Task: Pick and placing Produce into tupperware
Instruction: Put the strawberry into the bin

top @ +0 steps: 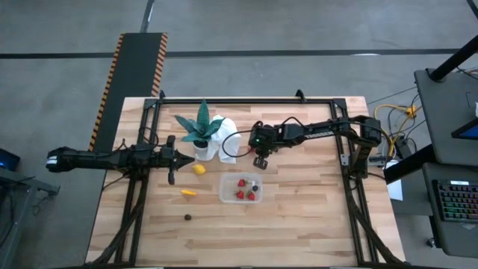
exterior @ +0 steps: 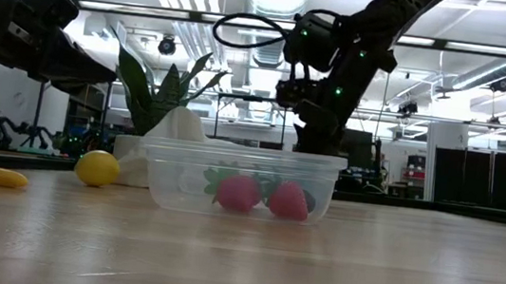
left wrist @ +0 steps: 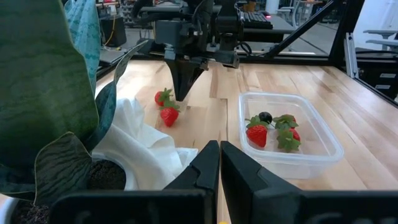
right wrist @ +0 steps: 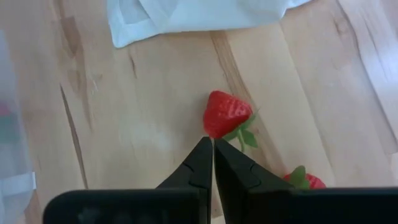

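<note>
While the right gripper (right wrist: 212, 144) hangs just above the table with its fingers pressed together and nothing between them, a loose strawberry (right wrist: 226, 114) lies right at its tips on the bare wood, and a second strawberry (right wrist: 305, 180) sits close beside it. Both lie to the right of the white cloth (left wrist: 140, 134) and behind the clear tupperware (left wrist: 326, 143), which already holds three strawberries and one small dark berry. A lemon (top: 199, 169), a yellow-orange piece (top: 188, 193) and a tiny dark round piece (top: 187, 217) are scattered on the table toward the left arm's side. That arm's left gripper (left wrist: 219, 154) waits near the potted plant (top: 202, 128), its fingers closed on nothing. Judged by look, the strawberry is light and small, with a smooth tapered body that could squirt out of a hard pinch or roll when nudged. A sensible hold would be across its widest part, near the green leafy cap, with the jaws opened first and closed gently.
</note>
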{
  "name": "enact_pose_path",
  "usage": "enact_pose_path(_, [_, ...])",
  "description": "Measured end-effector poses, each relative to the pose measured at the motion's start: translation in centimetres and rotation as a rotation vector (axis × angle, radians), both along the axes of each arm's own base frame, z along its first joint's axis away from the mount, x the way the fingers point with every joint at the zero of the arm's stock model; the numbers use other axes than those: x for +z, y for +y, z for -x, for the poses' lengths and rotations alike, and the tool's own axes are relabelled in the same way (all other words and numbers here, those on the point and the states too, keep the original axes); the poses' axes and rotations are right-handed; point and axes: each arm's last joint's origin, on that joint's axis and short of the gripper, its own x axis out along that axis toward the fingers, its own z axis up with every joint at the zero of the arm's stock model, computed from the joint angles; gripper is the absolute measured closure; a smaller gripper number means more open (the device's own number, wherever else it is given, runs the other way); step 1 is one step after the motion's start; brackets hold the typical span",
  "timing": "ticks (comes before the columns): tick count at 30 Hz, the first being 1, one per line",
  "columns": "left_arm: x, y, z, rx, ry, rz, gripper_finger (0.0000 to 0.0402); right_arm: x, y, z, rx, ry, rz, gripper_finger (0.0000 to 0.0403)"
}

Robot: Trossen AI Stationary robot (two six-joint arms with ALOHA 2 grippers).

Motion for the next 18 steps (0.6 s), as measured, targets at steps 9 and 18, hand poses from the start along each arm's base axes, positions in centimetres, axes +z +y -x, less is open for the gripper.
enact_pose_path(9, [-0.04, 0.00, 0.00, 0.000, 0.004, 0.001, 0.0402, 0.08, -0.07, 0.11, 0.062, 0.034, 0.056, 0.0394])
enact_pose_path(18, [-0.04, 0.00, 0.00, 0.000, 0.004, 0.002, 0.0402, 0.08, 0.03, 0.23, 0.155, 0.065, 0.096, 0.0307])
